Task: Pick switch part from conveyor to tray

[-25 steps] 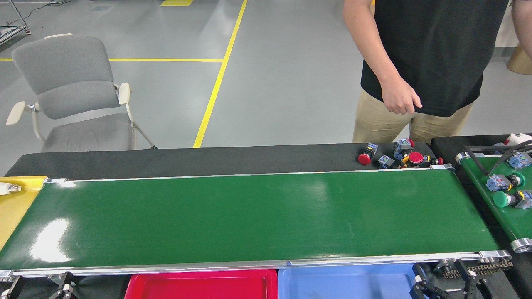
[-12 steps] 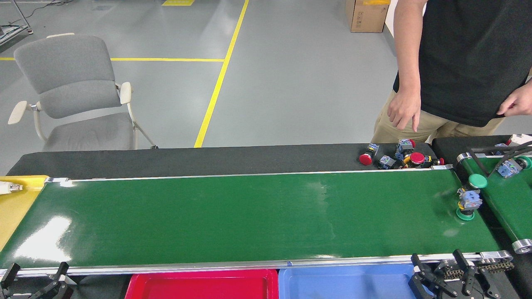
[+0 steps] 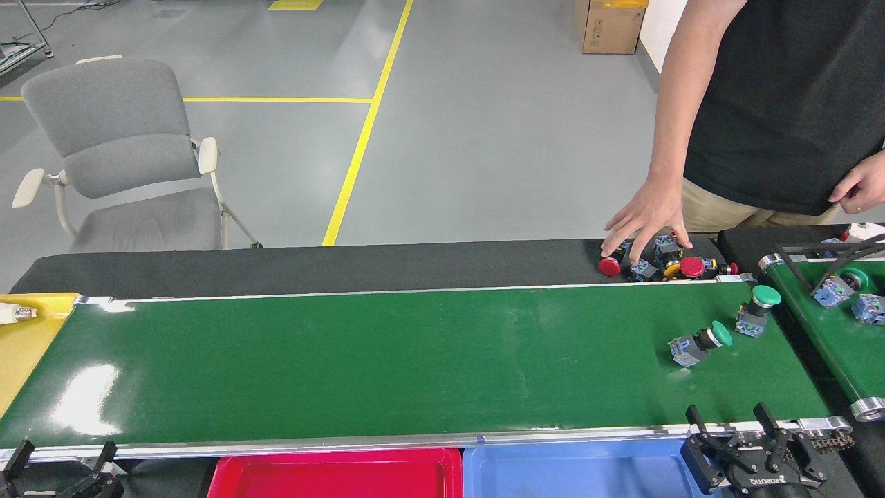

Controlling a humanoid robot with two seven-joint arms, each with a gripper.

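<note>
2 green-capped switch parts lie at the right end of the conveyor (image 3: 387, 360), one (image 3: 700, 342) on its side and another (image 3: 756, 310) just beyond it. The right hand (image 3: 757, 446) hovers open at the near rail, the left hand (image 3: 59, 463) likewise open and empty. The nearer part looks best taken across its grey-blue body, then dropped into the blue tray (image 3: 574, 474).

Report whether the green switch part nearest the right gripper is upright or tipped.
Tipped: the switch part lies on its side on the conveyor, green cap pointing right.
</note>
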